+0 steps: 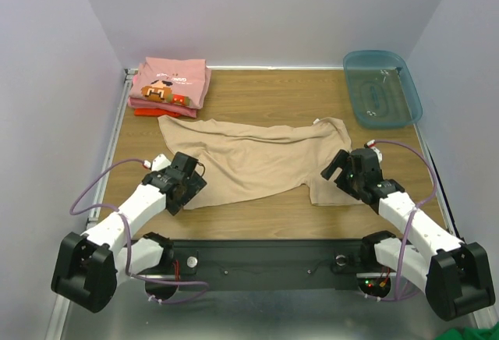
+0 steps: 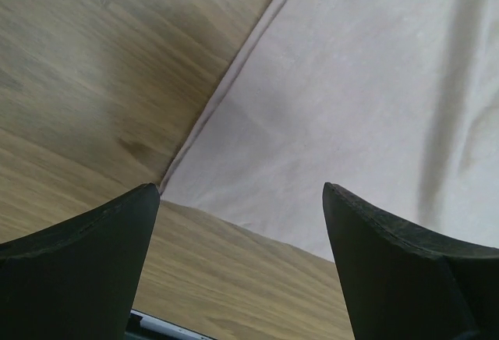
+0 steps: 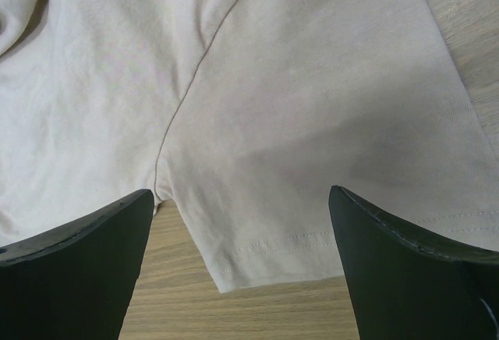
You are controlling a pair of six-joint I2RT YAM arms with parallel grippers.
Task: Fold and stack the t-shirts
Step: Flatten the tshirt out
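Both agape, left hand and right hand over tan t-shirt

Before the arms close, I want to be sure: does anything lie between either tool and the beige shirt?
Nothing visible does. The left tool hangs open over a corner of the tan shirt, the right tool open over its sleeve hem. Between it and the folded pink shirt, the edge of a red folded cloth shows.

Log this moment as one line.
left gripper open above tan t-shirt corner | right gripper open above its sleeve | pink t-shirt folded, stacked far left
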